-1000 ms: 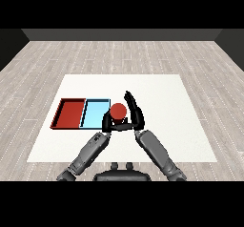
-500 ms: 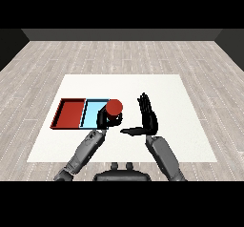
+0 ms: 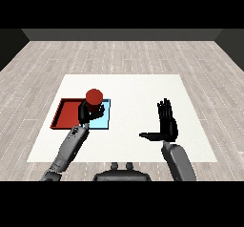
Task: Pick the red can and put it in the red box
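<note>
My left hand (image 3: 86, 113) has its fingers curled round the red can (image 3: 94, 98), which I hold upright. The can sits in the picture over the boundary between the two trays, its top showing above my fingers. The red tray (image 3: 66, 114) lies to the left of my hand, and the light blue tray (image 3: 103, 120) lies right beside it, the two touching along one edge; my hand and forearm cover part of both. My right hand (image 3: 167, 124) is well apart on the other side of the white table (image 3: 138, 90), fingers straight and pointing up, thumb stretched out sideways toward the left, holding nothing. Nothing else stands on the table between the can and the red tray.
</note>
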{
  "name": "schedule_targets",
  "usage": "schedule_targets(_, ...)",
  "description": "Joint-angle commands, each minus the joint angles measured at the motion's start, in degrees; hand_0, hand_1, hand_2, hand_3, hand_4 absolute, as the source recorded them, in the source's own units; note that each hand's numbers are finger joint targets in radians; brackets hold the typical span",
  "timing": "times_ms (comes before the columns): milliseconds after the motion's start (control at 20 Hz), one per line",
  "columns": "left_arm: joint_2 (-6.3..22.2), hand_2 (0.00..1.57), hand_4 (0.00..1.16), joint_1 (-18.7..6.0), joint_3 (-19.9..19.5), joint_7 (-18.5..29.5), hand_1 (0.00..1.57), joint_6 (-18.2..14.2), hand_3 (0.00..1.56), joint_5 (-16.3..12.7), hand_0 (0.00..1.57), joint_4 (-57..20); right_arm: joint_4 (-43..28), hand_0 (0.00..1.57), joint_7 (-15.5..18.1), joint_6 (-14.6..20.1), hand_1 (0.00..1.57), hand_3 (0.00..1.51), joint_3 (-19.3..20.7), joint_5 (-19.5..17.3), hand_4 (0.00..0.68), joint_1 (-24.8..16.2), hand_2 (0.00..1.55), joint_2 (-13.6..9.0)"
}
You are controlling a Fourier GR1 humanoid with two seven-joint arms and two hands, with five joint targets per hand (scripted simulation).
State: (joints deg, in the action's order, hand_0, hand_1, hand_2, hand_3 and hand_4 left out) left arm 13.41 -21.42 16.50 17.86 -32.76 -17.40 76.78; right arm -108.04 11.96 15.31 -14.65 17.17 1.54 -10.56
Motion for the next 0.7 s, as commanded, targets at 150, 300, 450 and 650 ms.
schedule_targets(150, 9.8, 1.57, 1.12, -3.8, -6.3, -5.4, 1.57, 1.4, 1.49, 3.1, 1.57, -6.7, -0.3, 0.00, 0.7, -2.5, 0.00, 0.00, 4.9, 2.2, 0.000, -5.6, 0.00, -2.5)
schedule_targets(300, 14.3, 1.54, 1.12, -1.9, -7.3, -3.8, 1.57, 4.4, 1.47, 4.7, 1.57, -14.3, 3.7, 0.00, 4.0, -5.7, 0.00, 0.00, 6.1, 4.3, 0.000, -5.8, 0.00, -2.0)
schedule_targets(450, 17.3, 1.55, 1.11, -4.3, -8.3, -9.6, 1.57, 5.7, 1.50, 5.1, 1.57, -21.6, 3.0, 0.00, 1.7, -3.8, 0.00, 0.00, 6.0, 4.2, 0.000, -5.6, 0.00, -1.3)
schedule_targets(650, 20.5, 1.55, 1.05, -7.4, -7.7, -11.1, 1.57, 7.9, 1.47, 8.7, 1.57, -35.1, 4.6, 0.00, 1.0, -4.3, 0.00, 0.00, 7.3, 3.6, 0.000, -4.1, 0.00, -2.9)
